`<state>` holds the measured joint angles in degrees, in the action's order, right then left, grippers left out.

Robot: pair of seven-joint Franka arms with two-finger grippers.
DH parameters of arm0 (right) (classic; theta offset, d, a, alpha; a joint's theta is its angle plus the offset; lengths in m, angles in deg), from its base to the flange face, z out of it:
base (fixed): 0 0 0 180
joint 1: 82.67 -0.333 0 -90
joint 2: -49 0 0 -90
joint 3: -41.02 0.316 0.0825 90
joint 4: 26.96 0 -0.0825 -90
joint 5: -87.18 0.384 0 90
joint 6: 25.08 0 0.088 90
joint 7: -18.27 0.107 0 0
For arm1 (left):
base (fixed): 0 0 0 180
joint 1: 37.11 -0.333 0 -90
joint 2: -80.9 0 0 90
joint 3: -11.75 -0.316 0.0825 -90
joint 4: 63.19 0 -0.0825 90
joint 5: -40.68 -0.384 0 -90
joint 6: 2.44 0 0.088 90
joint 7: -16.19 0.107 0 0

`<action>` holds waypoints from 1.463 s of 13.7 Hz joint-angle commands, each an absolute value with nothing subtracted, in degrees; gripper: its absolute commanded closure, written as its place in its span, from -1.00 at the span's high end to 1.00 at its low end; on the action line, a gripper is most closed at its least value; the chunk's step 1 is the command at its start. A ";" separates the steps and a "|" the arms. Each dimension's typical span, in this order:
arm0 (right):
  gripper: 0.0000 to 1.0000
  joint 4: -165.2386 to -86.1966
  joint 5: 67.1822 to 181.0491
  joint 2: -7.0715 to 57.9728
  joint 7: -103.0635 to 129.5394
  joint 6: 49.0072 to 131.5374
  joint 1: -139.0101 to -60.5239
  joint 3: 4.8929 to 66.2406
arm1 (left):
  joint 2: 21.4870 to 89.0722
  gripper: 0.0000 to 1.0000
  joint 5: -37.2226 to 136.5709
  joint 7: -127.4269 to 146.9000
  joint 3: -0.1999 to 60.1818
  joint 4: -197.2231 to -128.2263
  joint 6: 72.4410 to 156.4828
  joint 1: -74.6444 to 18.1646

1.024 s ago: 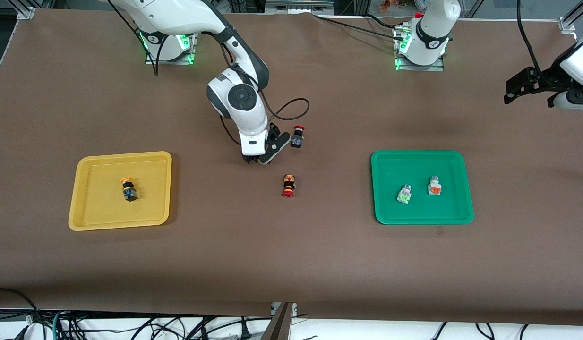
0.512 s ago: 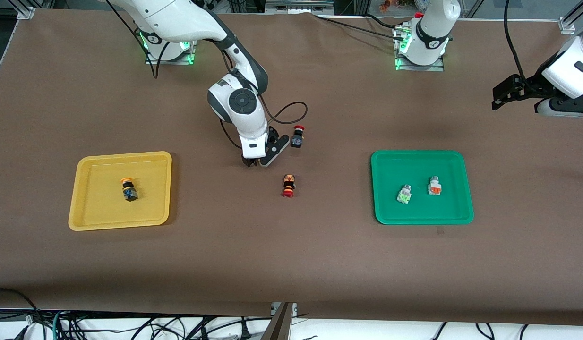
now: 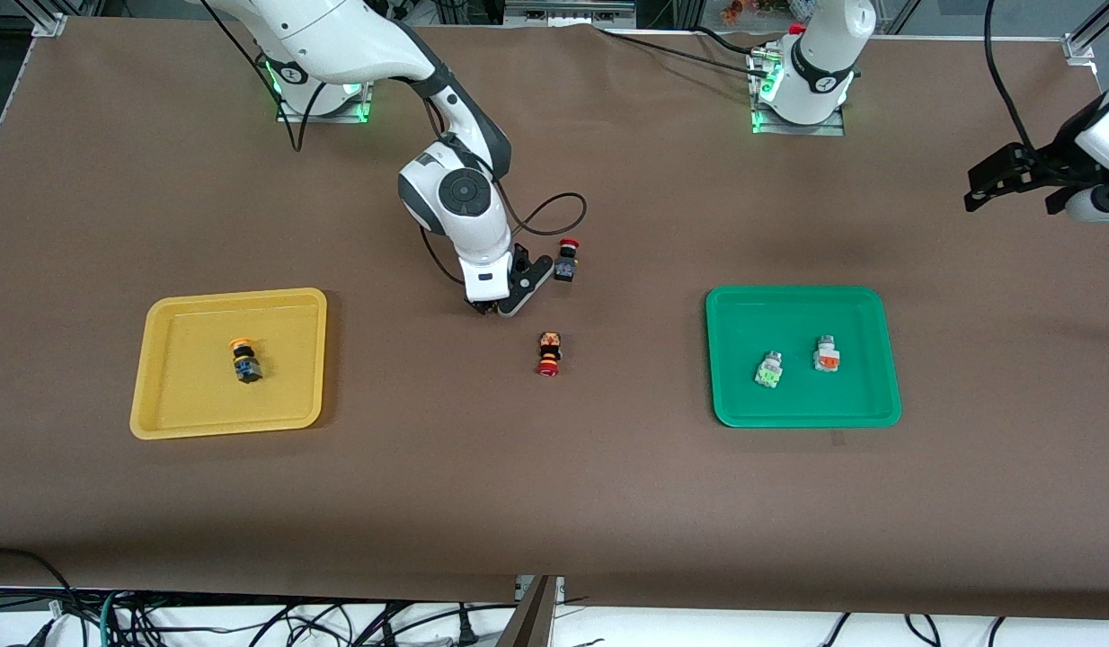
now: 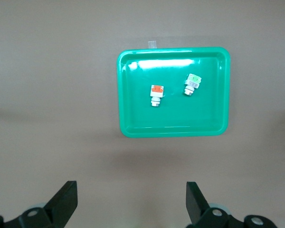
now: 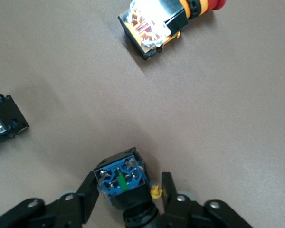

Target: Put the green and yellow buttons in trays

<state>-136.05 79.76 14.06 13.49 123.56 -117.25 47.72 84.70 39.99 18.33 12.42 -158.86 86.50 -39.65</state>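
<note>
My right gripper is low at the table's middle. In the right wrist view it is closing on a black-bodied button with a blue base; its cap is hidden. A yellow-capped button lies in the yellow tray. The green-insert button and the orange-insert button lie in the green tray. My left gripper is open and empty, up in the air over the left arm's end of the table.
Two red-capped black buttons lie on the table by my right gripper: one nearer the front camera, one beside the gripper toward the left arm's end.
My right gripper has come down slightly. My left gripper swung toward the table's middle, then back out toward the table's end.
</note>
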 commanded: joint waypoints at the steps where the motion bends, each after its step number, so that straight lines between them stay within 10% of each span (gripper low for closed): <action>1: -1.00 -135.86 78.74 14.46 12.91 124.42 -115.99 45.95 | 84.50 1.00 41.12 19.70 12.54 -158.11 85.98 -39.93; 8: -1.00 -130.06 79.89 18.94 12.12 104.57 -100.26 38.66 | 84.59 1.00 41.12 19.79 12.54 -158.11 85.98 -40.01; 15: -1.00 -132.07 84.88 16.48 13.26 104.99 -95.68 33.02 | 84.59 1.00 41.12 19.79 12.54 -158.11 85.98 -40.01; 16: -0.51 -132.08 86.46 16.40 13.26 104.99 -95.33 33.02 | 84.59 1.00 41.12 19.79 12.54 -158.11 85.98 -40.01; 17: 0.98 -131.73 87.87 15.96 13.17 105.08 -94.19 33.02 | 84.59 1.00 41.12 19.79 12.54 -158.11 85.98 -40.01; 20: 1.00 -129.45 91.40 16.39 12.29 104.38 -91.81 33.11 | 84.59 1.00 41.12 19.79 12.54 -158.20 85.98 -40.01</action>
